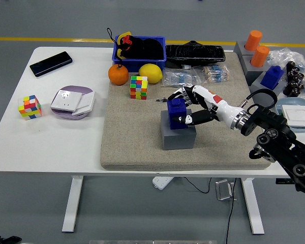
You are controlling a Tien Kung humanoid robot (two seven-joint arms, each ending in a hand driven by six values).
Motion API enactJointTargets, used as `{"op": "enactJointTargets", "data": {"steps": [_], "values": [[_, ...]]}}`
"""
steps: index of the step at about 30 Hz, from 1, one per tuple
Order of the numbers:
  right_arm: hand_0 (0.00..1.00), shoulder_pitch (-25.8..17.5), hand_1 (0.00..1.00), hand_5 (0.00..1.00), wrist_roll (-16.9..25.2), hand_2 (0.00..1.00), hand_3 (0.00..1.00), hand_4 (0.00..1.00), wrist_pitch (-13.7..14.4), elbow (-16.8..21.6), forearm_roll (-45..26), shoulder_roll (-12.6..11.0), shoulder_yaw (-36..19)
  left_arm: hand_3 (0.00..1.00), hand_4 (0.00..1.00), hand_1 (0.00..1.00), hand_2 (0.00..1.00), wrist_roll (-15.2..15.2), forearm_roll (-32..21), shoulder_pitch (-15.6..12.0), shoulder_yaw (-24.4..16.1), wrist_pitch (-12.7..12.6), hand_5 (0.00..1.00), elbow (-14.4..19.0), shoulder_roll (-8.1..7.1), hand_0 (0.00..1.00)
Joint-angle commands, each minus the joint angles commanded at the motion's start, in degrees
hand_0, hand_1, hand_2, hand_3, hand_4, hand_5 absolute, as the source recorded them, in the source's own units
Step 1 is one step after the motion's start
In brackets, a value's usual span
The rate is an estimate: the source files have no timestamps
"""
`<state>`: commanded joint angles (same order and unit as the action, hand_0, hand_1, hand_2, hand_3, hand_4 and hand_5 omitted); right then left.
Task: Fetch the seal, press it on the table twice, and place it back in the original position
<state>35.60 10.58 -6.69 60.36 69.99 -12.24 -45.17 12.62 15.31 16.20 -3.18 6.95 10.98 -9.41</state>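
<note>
A big grey mat [137,142] covers the right part of the white table [46,142]. Behind the mat's middle sit an orange [118,74], a lemon [150,72] and a blue bin [139,51] full of dark things. A colour cube [139,87] stands on the mat just in front of the lemon. Off to the left are a black phone [51,63], a second colour cube [30,107] and a pale round dish [72,101]. At the far right stand two orange pegs [256,48] and a second blue block [271,77].

The seal [177,112] is a blue block with a knob on top. It sits on a grey block [178,134] near the middle of the mat. The right hand [193,107] reaches in from the right, and its fingers are wrapped around the seal, with the thumb in front and the other fingers behind. It looks like a firm hold, though the far fingers are partly hidden by the seal.

The arm is cut off at the lower right corner.
</note>
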Motion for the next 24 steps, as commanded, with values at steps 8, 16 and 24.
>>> {"op": "enactJointTargets", "data": {"steps": [8,16,24], "values": [[0.512,-0.16,0.370,0.002,0.12,0.388,0.422,0.713,0.17,-0.89,-0.04,0.05,0.10,0.751,0.693,0.694,0.681,0.07,0.19,-0.03,-0.15,0.00,0.252,0.00,-0.03,0.724],[0.532,-0.27,0.387,0.002,0.21,0.400,0.429,0.715,0.53,-1.51,0.36,0.00,0.10,0.751,0.693,0.693,0.681,0.00,0.10,-0.04,-0.11,0.00,0.253,0.01,-0.17,0.723],[0.601,-0.52,0.475,0.002,0.39,0.464,0.476,0.726,0.47,-1.29,1.01,0.07,0.22,0.750,0.693,0.693,0.681,0.01,0.12,-0.20,-0.13,0.06,0.253,0.00,-0.16,0.724]]}}
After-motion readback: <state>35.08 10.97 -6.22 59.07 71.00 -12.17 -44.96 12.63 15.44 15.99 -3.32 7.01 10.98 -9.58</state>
